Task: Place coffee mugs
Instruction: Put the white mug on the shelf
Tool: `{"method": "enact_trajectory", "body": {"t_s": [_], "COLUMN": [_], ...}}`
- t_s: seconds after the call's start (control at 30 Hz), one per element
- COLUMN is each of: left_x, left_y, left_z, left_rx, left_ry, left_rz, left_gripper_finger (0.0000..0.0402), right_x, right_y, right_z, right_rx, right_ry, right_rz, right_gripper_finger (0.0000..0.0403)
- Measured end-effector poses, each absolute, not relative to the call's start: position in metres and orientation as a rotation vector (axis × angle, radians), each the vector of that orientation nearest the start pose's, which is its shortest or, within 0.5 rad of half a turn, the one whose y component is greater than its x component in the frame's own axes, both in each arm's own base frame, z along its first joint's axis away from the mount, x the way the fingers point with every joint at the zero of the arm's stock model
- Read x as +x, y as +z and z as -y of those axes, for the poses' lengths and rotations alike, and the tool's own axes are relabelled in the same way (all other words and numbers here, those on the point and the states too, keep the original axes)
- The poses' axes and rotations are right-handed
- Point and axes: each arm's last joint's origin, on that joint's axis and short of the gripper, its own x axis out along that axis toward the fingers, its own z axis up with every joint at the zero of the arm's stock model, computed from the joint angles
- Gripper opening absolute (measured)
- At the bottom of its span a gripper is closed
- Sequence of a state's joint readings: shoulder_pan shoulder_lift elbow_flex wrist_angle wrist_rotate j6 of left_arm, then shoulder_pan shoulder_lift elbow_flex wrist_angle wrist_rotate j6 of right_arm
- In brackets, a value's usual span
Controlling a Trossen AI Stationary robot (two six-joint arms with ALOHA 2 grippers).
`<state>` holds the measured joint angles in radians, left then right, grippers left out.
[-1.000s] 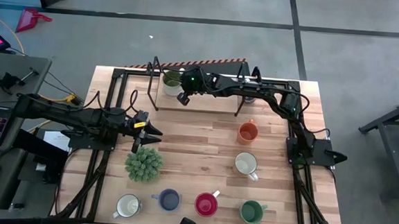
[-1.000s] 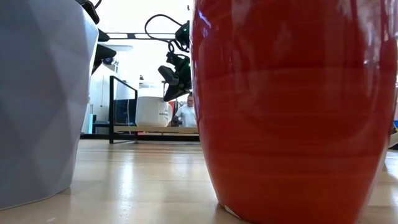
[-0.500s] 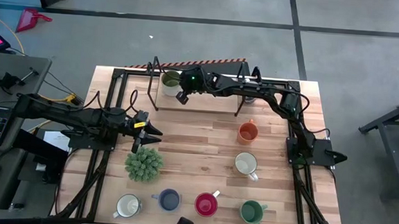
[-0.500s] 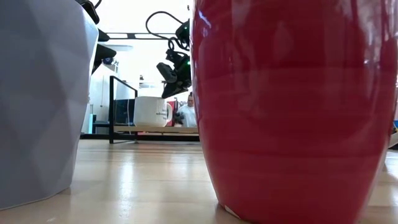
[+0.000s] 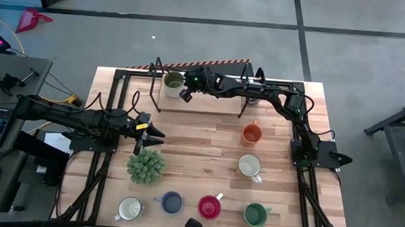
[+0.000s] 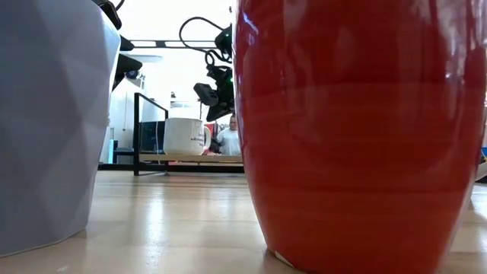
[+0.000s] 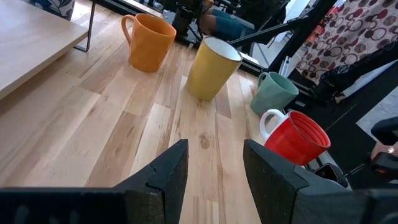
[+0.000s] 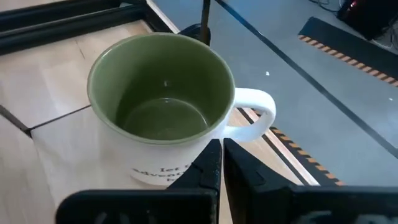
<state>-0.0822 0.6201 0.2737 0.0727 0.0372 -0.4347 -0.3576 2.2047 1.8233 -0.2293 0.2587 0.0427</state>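
The olive-green-lined white mug (image 5: 173, 79) (image 8: 163, 118) stands upright on its base on the raised wooden shelf (image 5: 210, 103) at the table's far edge. My right gripper (image 5: 186, 93) (image 8: 222, 163), shut, hovers just beside and above it (image 6: 213, 93), clear of it. My left gripper (image 5: 149, 133) (image 7: 214, 168) is open, touching nothing, over the table's left side beside the bushy plant (image 5: 146, 165). The orange (image 5: 251, 133) and cream (image 5: 249, 166) mugs stand to the right. White (image 5: 130, 208), blue (image 5: 171, 202), red (image 5: 209, 207) and dark green (image 5: 255, 214) mugs line the near edge.
The shelf stands on thin black legs (image 5: 154, 96). Black frame rails run along the table's left (image 5: 111, 108) and right (image 5: 303, 134) sides. Bare wood (image 5: 200, 148) lies between the plant and the orange mug. A person shows far behind the shelf (image 6: 228, 141).
The olive-lined mug still stands on the shelf with its handle showing. My right gripper has barely moved and still hovers just beside it.
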Motion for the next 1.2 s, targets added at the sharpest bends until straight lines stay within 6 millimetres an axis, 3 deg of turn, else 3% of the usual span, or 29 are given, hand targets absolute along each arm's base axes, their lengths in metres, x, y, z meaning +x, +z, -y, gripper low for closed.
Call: {"method": "enact_trajectory", "body": {"t_s": [1.2], "left_x": [0.148], "left_y": [0.204], "left_z": [0.013], "left_rx": [-0.419], "left_ry": [-0.059], "left_rz": [-0.295], "left_gripper_finger": [0.0142], "right_x": [0.478], "right_y": [0.217], "right_z": [0.180], "right_rx": [0.180], "right_ry": [-0.438], "right_rz": [-0.570], "right_gripper_finger": [0.0000]}}
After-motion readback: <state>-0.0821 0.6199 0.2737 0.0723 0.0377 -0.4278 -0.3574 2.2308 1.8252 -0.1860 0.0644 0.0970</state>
